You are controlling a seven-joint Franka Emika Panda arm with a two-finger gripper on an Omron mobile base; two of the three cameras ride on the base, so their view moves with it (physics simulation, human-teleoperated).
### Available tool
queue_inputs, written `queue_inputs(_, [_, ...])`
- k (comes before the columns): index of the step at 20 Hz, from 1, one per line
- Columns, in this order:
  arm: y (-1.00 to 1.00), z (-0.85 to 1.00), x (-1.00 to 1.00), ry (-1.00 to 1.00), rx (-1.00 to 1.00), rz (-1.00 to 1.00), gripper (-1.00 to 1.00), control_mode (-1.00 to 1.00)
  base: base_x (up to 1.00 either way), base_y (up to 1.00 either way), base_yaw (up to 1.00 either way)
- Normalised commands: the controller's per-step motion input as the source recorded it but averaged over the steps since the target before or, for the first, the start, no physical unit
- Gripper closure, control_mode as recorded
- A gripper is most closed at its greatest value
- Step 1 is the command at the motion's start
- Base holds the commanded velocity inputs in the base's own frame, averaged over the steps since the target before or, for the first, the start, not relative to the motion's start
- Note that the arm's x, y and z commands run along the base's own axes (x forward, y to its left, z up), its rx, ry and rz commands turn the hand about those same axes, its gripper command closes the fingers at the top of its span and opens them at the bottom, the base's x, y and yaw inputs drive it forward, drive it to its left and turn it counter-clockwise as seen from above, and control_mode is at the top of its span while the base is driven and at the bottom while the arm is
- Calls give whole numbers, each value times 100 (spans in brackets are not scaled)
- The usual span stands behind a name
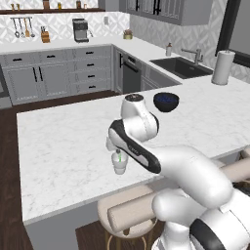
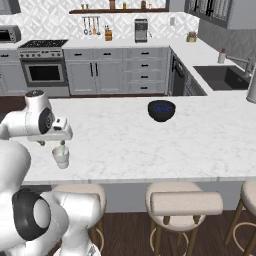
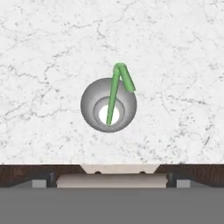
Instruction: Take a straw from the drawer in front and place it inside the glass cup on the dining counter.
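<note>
**Inspector A:** Count of items, please.

**Inspector B:** One glass cup (image 3: pixel 108 105), one straw (image 3: pixel 115 91), both on the dining counter (image 1: pixel 63 146). One dark bowl (image 2: pixel 161 110) stands further along the same top, well apart from the cup. Three stools (image 2: pixel 186 202) are visible along the counter's near edge in the right base view.

**Inspector A:** Position of the straw?

**Inspector B:** Inside the cup. Its lower end rests on the cup's base and its bent top leans out over the rim. The cup stands upright near the counter's front edge.

**Inspector A:** And relative to the gripper (image 2: pixel 61 136)?

**Inspector B:** The gripper hangs directly above the cup, looking straight down into it. Its jaws are spread wide and hold nothing; the straw is free of them.
</note>
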Motion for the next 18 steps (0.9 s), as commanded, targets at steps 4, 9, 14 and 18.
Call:
queue_inputs(4, [0, 64, -82, -16, 7, 2, -100, -100, 0, 0, 0])
queue_inputs(9, [-5, 80, -90, -13, 0, 0, -100, -100, 0, 0, 0])
queue_inputs(14, [-17, 73, -76, 5, 0, 0, -100, -100, 0, 0, 0])
queue_inputs(18, [-25, 62, -66, 19, 2, -1, -100, -100, 0, 0, 0])
